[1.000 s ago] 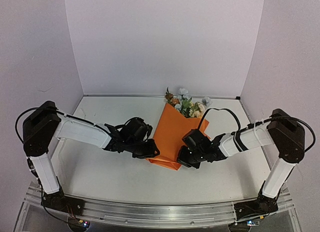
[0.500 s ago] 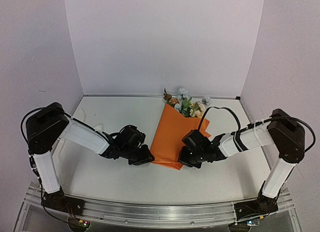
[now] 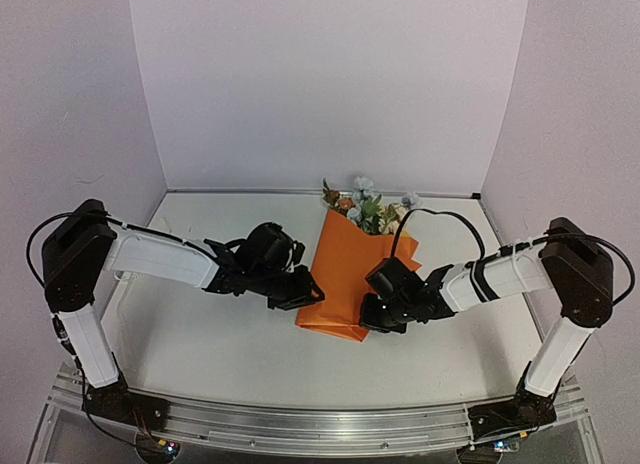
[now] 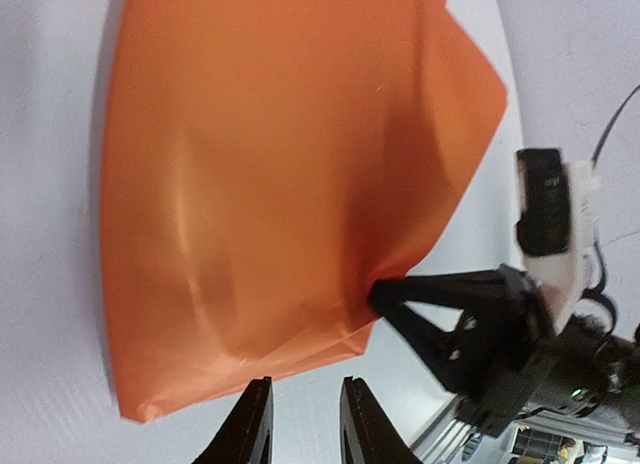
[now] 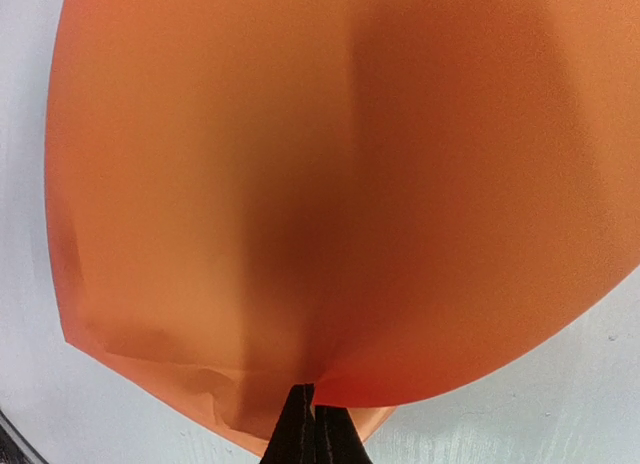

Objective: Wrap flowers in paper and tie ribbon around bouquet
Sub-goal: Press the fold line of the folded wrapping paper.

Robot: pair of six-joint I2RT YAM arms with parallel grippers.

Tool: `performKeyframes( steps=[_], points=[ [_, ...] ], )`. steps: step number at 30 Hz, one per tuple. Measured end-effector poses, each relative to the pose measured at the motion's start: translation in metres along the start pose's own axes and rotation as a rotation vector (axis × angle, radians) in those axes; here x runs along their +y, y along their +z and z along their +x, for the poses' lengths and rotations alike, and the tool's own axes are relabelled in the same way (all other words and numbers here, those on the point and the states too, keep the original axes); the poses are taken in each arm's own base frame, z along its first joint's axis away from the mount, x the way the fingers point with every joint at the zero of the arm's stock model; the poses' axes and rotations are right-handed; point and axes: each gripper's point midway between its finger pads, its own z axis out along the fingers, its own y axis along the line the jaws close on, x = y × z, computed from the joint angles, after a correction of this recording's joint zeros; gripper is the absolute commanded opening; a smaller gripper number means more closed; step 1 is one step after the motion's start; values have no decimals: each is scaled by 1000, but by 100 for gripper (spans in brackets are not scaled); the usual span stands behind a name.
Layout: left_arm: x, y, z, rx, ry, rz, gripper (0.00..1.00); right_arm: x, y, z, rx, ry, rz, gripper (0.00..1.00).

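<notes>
The orange paper (image 3: 345, 269) lies folded over the flowers (image 3: 368, 206), whose small blossoms and leaves poke out at its far end. My right gripper (image 3: 372, 314) is shut on the paper's near right edge; the right wrist view shows its tips (image 5: 315, 429) pinched on the fold of the sheet (image 5: 330, 184). My left gripper (image 3: 303, 296) sits at the paper's near left side. In the left wrist view it (image 4: 303, 424) stands slightly open with nothing between the fingers, just short of the paper's near edge (image 4: 280, 164). The ribbon is out of view.
The white table (image 3: 230, 354) is closed in by pale walls at the back and both sides. An aluminium rail (image 3: 320, 424) runs along the near edge. The right arm's black cable (image 3: 430, 222) loops above the paper's far right corner.
My left gripper drew back to the left, away from the paper, then returned to its near left edge. The right gripper has kept its pinch in place.
</notes>
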Motion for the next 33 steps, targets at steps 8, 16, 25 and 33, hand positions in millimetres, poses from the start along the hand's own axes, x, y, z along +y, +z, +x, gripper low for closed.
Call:
performKeyframes(
  steps=[8, 16, 25, 33],
  points=[
    [32, 47, 1, 79, -21, -10, 24, 0, -1, 0, 2, -21, 1, 11],
    [38, 52, 9, 101, -66, 2, 23, -10, -4, 2, 8, 13, 17, 31],
    [41, 52, 13, 91, -126, 18, 22, -28, -9, -4, 2, 80, 36, 37],
    [36, 54, 23, 85, -168, 27, 22, -35, -8, -13, 9, 128, 26, 6]
  ],
)
